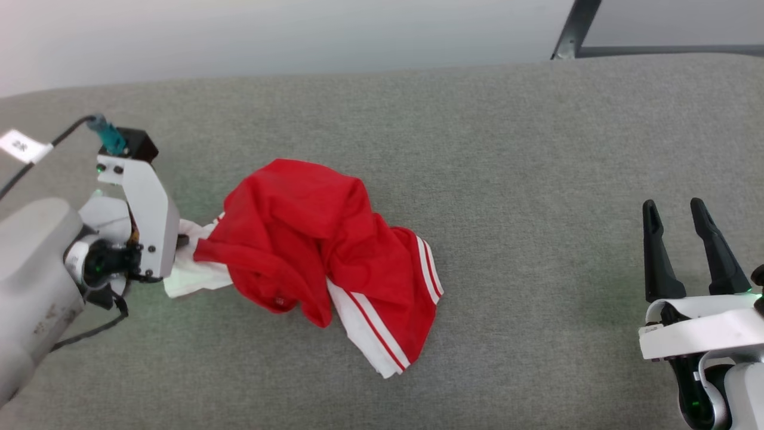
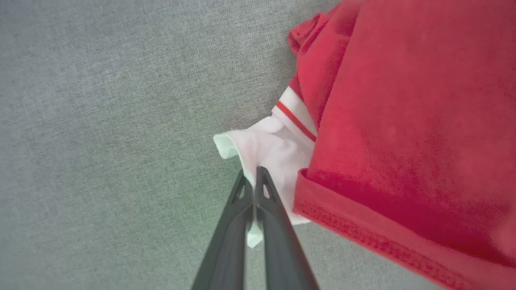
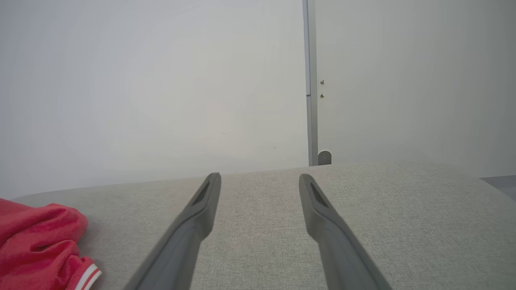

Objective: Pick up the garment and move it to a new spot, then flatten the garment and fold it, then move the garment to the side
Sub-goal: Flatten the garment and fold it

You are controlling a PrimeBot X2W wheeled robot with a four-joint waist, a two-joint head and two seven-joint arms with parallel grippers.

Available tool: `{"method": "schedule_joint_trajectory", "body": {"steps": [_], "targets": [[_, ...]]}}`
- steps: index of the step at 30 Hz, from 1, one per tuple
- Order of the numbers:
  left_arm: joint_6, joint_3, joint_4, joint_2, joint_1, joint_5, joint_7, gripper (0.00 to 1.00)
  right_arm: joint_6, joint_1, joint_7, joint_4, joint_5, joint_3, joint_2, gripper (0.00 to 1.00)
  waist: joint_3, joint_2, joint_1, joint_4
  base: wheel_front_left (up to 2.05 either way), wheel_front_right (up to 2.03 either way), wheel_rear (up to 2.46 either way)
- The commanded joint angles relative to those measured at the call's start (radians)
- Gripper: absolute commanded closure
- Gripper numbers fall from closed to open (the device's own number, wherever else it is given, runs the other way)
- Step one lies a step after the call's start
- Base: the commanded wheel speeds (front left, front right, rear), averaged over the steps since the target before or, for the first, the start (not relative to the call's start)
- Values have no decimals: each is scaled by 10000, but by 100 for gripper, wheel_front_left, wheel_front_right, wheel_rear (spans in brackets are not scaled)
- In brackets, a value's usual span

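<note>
The left gripper [image 2: 253, 174] is pinched closed on the white sleeve end [image 2: 274, 151] of the garment [image 1: 310, 239], with cloth caught between its two fingers. The rest of the red shirt lies crumpled just beyond and to the right of those fingertips, on the grey fabric surface [image 1: 507, 119]. The right gripper [image 1: 677, 210] has its fingers spread and holds nothing. The garment is well apart from it, off to its left.
</note>
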Motion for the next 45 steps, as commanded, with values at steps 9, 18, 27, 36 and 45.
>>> {"method": "schedule_joint_trajectory", "body": {"steps": [9,18,27,36,45], "targets": [[-332,-6,1281,-418,193,304,-532,7,35,69,69,-132,-44,-105,-82,0,111,0,0,-67,0,0,0],[-737,173,1429,-659,129,747,-2254,0,35,194,478,-271,-158,202,-403,0,-428,0,0,530,0,0,0],[-158,866,478,-675,927,1268,-6134,0,35,255,1576,-539,22,1431,-1216,0,-939,0,0,1394,0,0,0],[1539,1591,-1079,-672,2780,1722,-8638,0,35,137,3803,-1004,750,3976,-3039,0,-1265,0,0,2270,0,0,0],[3459,5314,-4326,-1254,6261,4858,-8700,0,35,-1146,6770,-1454,2681,6207,-4922,0,-1247,0,0,2911,0,0,0]]}}
